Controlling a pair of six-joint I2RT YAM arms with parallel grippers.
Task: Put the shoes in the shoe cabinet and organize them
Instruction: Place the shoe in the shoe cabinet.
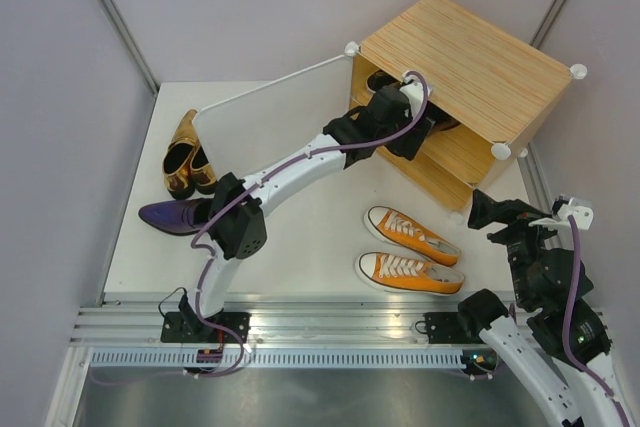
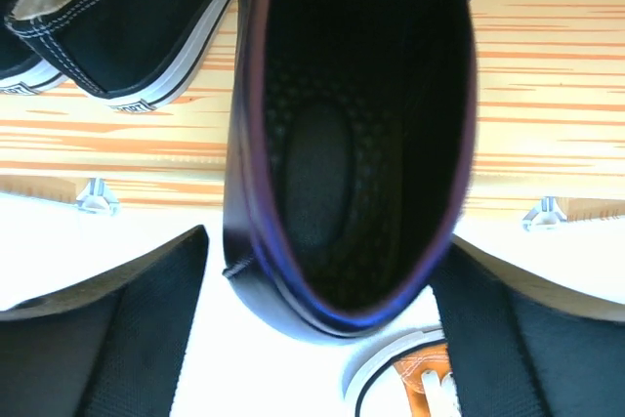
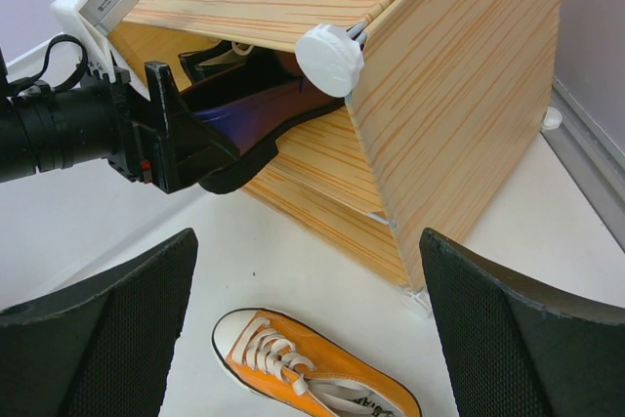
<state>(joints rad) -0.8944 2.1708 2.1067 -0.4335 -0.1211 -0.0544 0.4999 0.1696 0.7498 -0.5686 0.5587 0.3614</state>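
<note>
Stiff, light, probably slippery, the purple loafer (image 2: 352, 144) pokes heel-out from the cabinet (image 1: 480, 67) between the wide-open left fingers (image 2: 117, 339), best pinched across its heel; the right fingers (image 3: 98, 329) gape empty.

**Left arm** (image 1: 290, 162): base at 7 o'clock on the near edge. The elbow is raised above it and the white forearm stretches towards 2 o'clock. The wrist is level.
**Left pincer** (image 1: 412, 135): points to between 2 and 3 o'clock, its fingers (image 2: 117, 339) spread wide.
**Right arm** (image 1: 540, 277): base at 5 o'clock, folded close over itself, with the wrist lifted at 3 o'clock.
**Right pincer** (image 3: 308, 241): aims at 11 o'clock, fingers fully parted, gripping nothing.
</note>
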